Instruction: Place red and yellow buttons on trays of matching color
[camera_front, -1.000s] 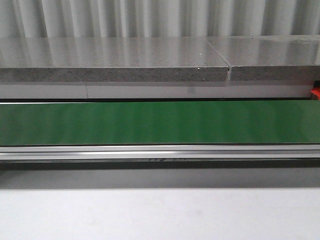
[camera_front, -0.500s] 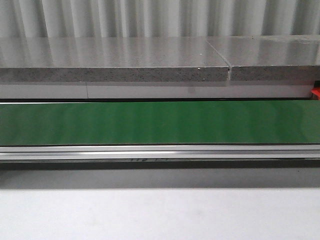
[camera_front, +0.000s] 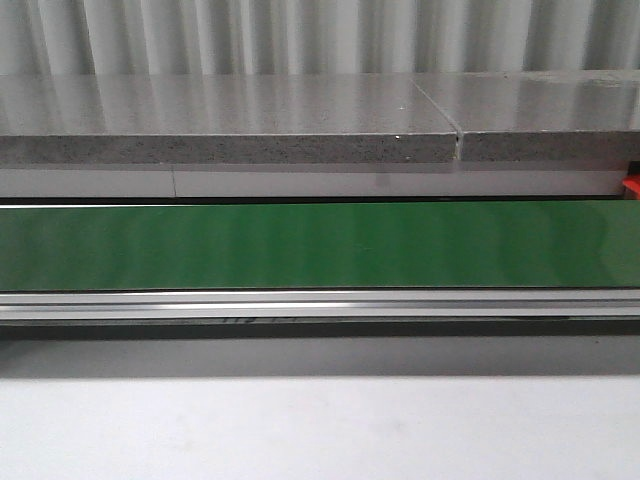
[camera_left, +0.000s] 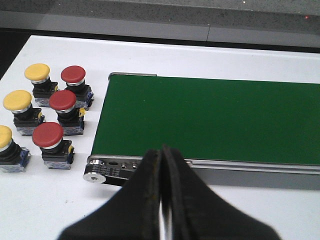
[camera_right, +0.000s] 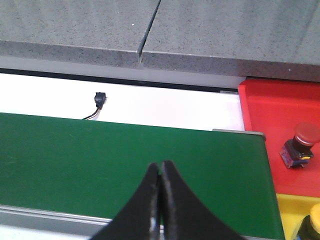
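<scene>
The left gripper (camera_left: 161, 200) hangs with its fingers pressed together, nothing between them, over the white table (camera_left: 50, 200) on the near side of the belt (camera_left: 210, 120). Off to its one side, beyond the belt's end roller, the loose buttons stand in a cluster on the table: three red buttons (camera_left: 48, 136) (camera_left: 63, 100) (camera_left: 73, 74) nearer the belt, three yellow buttons (camera_left: 4, 136) (camera_left: 17, 100) (camera_left: 37, 72) on the outer side. The nearest red one stands just beside the belt's corner, so my judgement is that it is the easiest first pick, and that the left arm is the one to take it; the fingers must spread before they can close on a cap.

The right gripper (camera_right: 160, 200) is likewise closed and empty, over the near edge of the belt's other end. Past that end lie the red tray (camera_right: 260, 115), with one red button (camera_right: 300, 142) already on it, and nearer, the yellow tray (camera_right: 287, 210), holding a yellow button (camera_right: 312, 220) at the picture's edge. The trays are within the right arm's reach, well apart from the cluster, so the bare belt between looks like the link from one arm to the other

The front view shows the bare belt and the stone ledge (camera_front: 230, 120) behind
</scene>
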